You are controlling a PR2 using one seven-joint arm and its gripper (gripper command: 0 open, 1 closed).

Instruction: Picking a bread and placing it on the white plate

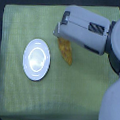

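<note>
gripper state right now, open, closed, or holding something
Tool: cannot be told; its fingertips are hidden behind its own housing, directly over the upper end of the bread.

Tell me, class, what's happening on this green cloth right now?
A PR2 robot arm reaches in from the exterior view's right, its gripper down over the upper end of the bread. Whether it grips the bread is unclear. The bread lies on the green cloth, apart from the white plate, which is empty.
</note>
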